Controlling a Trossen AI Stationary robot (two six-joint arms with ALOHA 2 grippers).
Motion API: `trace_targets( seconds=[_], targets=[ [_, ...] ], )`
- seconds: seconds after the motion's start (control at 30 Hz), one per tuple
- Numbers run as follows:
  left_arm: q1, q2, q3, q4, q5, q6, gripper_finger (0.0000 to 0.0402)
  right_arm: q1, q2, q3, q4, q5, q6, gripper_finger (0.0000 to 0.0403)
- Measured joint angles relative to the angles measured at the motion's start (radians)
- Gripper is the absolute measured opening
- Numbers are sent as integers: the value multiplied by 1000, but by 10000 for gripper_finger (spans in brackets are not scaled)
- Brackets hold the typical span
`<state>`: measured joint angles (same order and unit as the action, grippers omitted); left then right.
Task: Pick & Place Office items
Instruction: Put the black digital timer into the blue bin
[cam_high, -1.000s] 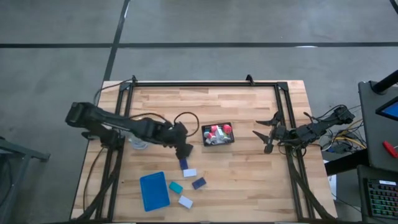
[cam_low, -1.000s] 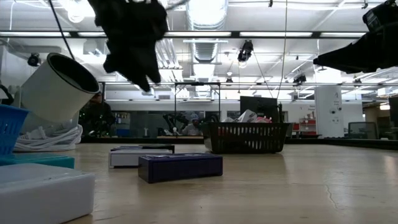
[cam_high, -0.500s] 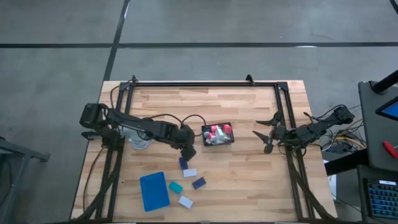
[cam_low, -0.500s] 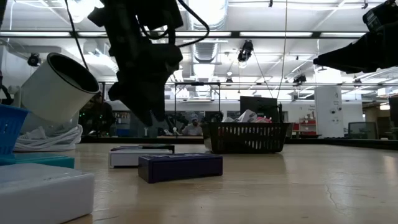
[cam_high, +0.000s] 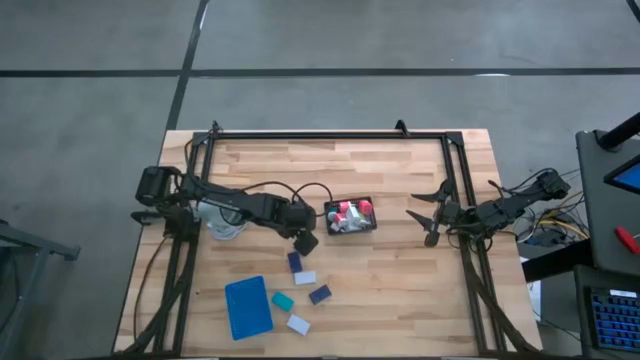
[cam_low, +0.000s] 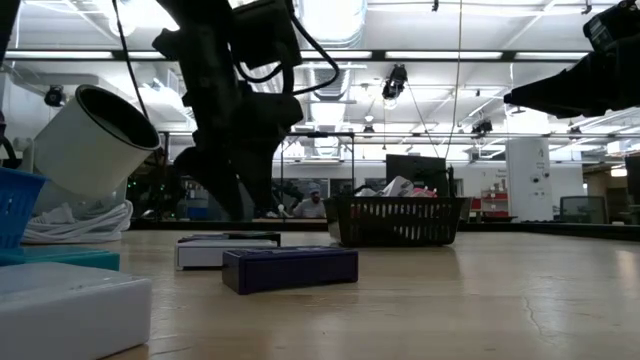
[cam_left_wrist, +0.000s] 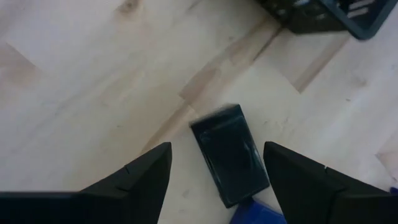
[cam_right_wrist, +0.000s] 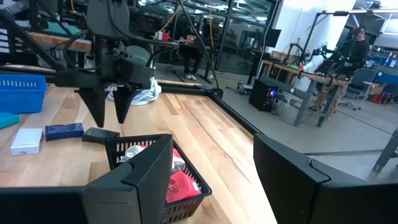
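Reaching for: the left gripper (cam_high: 306, 243) is hanging over the dark navy block (cam_left_wrist: 230, 154) that is lying flat on the table (cam_high: 400, 290), just in front of the mesh basket (cam_high: 350, 216).
Left fingers: they are standing spread wide, one finger (cam_left_wrist: 130, 177) on each side of the block's width in the left wrist view, neither touching it.
Block pose: it is lying skewed between the fingers, with a blue block (cam_left_wrist: 258, 213) touching or just beside its near end; which of the two cannot be told.
Descent advice: judging from the skew, the wrist is needing a small turn so that the fingers are meeting the long flat sides squarely, then a straight drop until the tips are almost on the wood.
Grip advice: closing on the middle of the block's length is likely keeping it level; closing near an end is risking a swing on the lift.
Hazard: the neighbouring blue block and the white block (cam_high: 305, 278) are lying close, so a wide finger may be nudging them.
Other items: a teal block (cam_high: 283, 301), another navy block (cam_high: 320, 294) and another white block (cam_high: 298, 323) are lying near the blue tray (cam_high: 247, 306).
Basket contents: red and white pieces are showing inside.
Destination: presumably the basket, just beside the block.
Right gripper (cam_high: 424, 222): it is waiting near the table's right edge, fingers apart and holding nothing.
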<state>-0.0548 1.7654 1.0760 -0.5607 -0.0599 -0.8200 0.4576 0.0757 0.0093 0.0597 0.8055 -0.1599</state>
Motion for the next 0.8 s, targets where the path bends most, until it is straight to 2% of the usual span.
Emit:
trace_targets(
  seconds=[0.17,0.8],
  targets=[
    [0,25,0,18,34,-12,265,0,0,0,0,0,-1,217],
    [0,41,-1,29,64,-58,265,0,0,0,0,0,1,217]
  ],
)
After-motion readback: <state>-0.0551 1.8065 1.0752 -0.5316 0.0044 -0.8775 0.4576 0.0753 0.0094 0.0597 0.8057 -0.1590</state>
